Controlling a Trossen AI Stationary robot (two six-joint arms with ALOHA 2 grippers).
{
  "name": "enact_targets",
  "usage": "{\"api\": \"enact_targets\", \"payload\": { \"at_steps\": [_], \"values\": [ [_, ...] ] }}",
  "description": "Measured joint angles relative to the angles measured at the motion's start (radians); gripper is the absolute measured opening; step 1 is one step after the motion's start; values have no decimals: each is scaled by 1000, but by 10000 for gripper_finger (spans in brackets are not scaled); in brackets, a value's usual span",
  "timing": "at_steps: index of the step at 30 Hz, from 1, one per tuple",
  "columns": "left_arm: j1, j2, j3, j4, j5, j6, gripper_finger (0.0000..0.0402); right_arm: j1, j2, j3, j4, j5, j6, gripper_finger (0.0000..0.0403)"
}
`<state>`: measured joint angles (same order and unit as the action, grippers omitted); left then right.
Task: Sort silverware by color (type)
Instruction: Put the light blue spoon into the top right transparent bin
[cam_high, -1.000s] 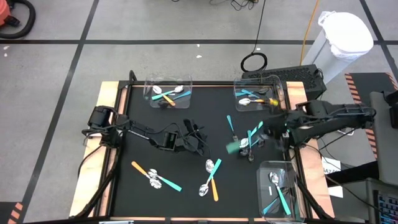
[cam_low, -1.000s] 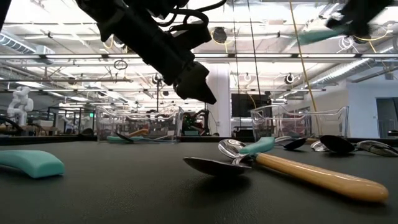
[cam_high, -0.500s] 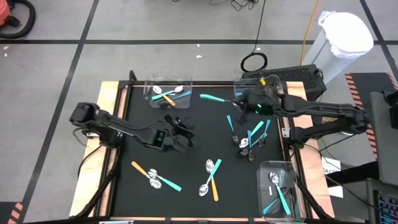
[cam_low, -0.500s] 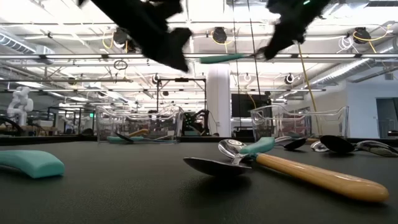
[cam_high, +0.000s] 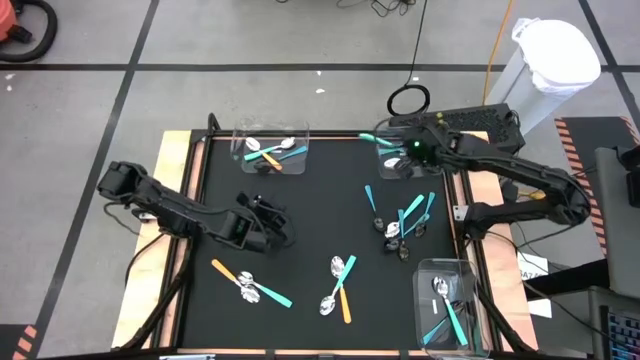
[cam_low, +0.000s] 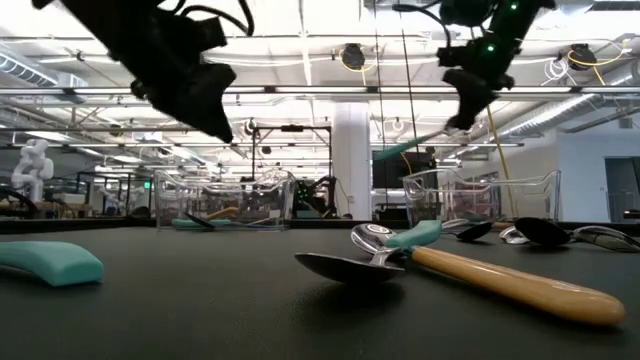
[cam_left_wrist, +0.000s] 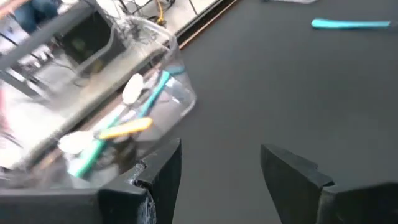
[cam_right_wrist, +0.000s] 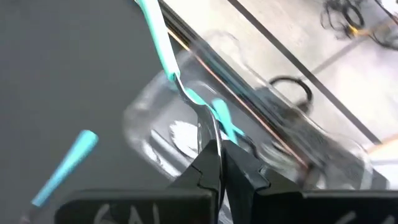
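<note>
The right end effector (cam_high: 418, 150) hovers over the table's far right corner, its fingers pinched tight on the metal neck of a teal-handled spoon (cam_right_wrist: 163, 45). The spoon's slim plastic handle runs out ahead of the fingers, pointing away from the arm toward the table's middle. Directly beneath sits the far-right bin (cam_high: 412, 152), a clear, thin-walled plastic rectangle already holding a few pieces with shiny heads. The coming move looks like a release, and it turns on this: the bin lies straight below the grip, but the long handle overhangs the bin's wall on the side toward the table's middle, so the spoon probably needs tilting or shifting to land fully inside.

The left end effector (cam_left_wrist: 219, 167) hangs above the matte black table near the left edge, fingers spread wide and empty. It faces the far-left bin (cam_left_wrist: 149, 87), another clear tub with teal and orange handles mixed in it.

Loose silverware remains on the mat: a teal cluster (cam_high: 405, 222) near the right edge, closer to the right arm; an orange and teal pair (cam_high: 340, 284) near the front edge at centre; and an orange and teal pair (cam_high: 248, 284) toward the front left, nearer the left arm. A third bin (cam_high: 447, 305) stands at the front right corner. The heads are smooth polished metal, the handles thin and glossy, likely slippery.
</note>
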<state>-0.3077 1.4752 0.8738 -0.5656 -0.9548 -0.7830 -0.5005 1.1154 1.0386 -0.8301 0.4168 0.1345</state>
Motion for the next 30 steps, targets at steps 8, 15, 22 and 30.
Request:
{"api": "enact_targets", "payload": {
  "at_steps": [8, 15, 22, 30],
  "values": [
    [-22, -1, -48, 15, 41, -76, 216, -86, -78, 0, -139, 1, -16, 6],
    [-60, -1, -48, 22, 82, -76, 216, -123, -107, 0, -250, 23, -16, 6],
    [-61, -1, -48, 66, 85, -67, 216, -182, -82, 0, -199, 26, -80, 6],
    [-67, -1, -47, 88, 95, -41, 216, -219, -37, 0, -218, -3, -97, 6]
  ]
}}
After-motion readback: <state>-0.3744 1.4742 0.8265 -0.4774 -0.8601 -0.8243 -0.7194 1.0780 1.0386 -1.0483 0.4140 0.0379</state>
